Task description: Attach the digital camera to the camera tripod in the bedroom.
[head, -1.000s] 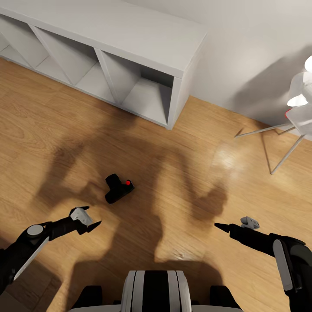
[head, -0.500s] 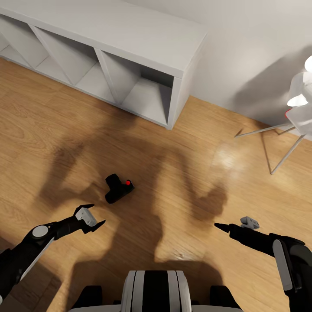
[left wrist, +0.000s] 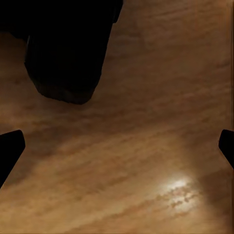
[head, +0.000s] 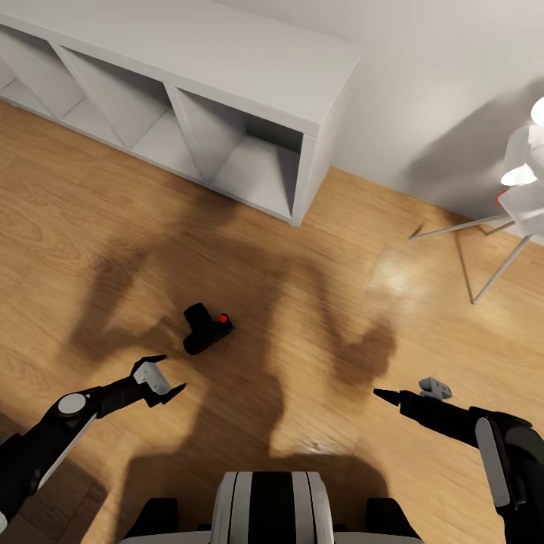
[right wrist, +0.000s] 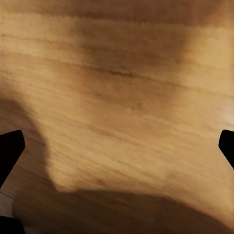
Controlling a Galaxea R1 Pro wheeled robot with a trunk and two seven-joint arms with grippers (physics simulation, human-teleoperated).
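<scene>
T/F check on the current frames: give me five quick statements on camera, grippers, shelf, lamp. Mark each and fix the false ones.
1. The digital camera lies on the wood floor. True.
2. The left gripper is shut on the camera. False: its jaws stand open, and it is short of the camera, with bare floor between them.
3. The camera sits in a compartment of the grey cube shelf. False: it lies on the floor in front of the shelf.
4. A white lamp on thin legs stands at the head view's right edge. True.
5. The right gripper carries something. False: its jaws are apart with only floor between them, as the right wrist view shows.
</scene>
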